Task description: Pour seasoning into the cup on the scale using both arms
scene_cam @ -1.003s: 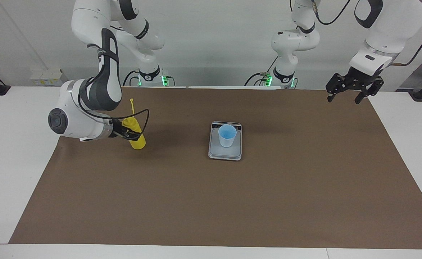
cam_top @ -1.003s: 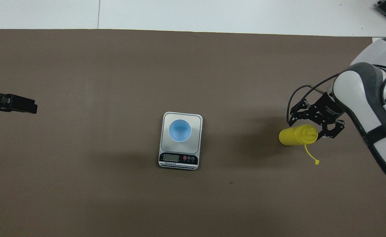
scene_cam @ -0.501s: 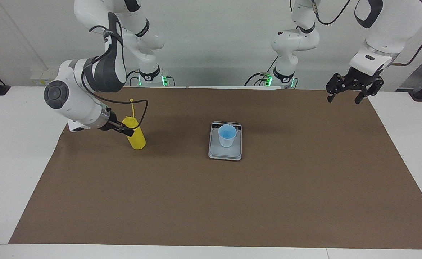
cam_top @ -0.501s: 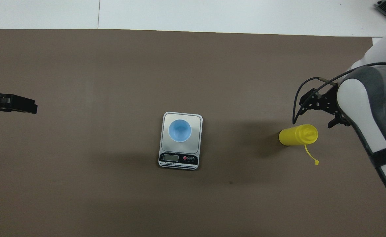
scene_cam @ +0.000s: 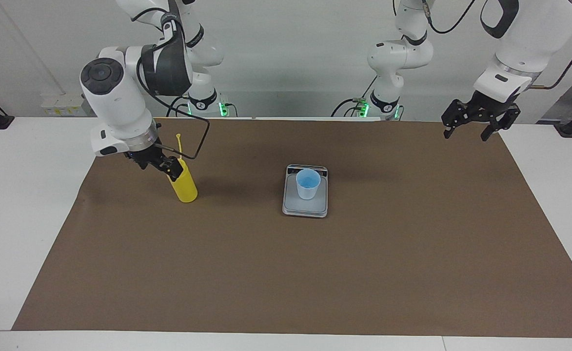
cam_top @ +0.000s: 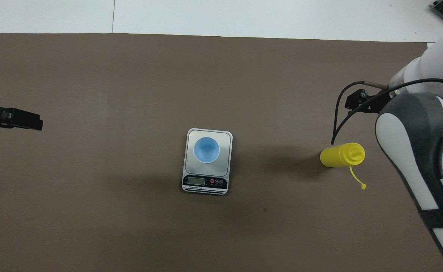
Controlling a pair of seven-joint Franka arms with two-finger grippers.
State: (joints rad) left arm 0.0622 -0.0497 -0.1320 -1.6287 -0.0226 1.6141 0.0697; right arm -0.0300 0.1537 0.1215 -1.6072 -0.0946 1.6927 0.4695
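**My pincers stood empty, clear of the bottle**

The seasoning (scene_cam: 185, 185) stood upright on the brown mat of the desk (scene_cam: 3, 195), toward my right arm's end and well apart from the scale (scene_cam: 305, 197). It was a yellow squeeze bottle with a nozzle top, and its thin cap strap (scene_cam: 179, 144) stuck up freely. The cup (scene_cam: 308, 184), light blue and tapered, stood on the scale's platform near the middle of the mat.

My right pincer (scene_cam: 158, 162) hung spread higher than the bottle, clear of it, and held nothing. My left pincer (scene_cam: 470, 126) waited spread over the mat's corner at my left arm's end.

I judged the bottle to be light, smooth and soft-walled, so a hard squeeze could push seasoning out too early. I thought the best hold was around the middle of its body, under the shoulder, away from the strap. The cup looked light and easy to knock off the scale.
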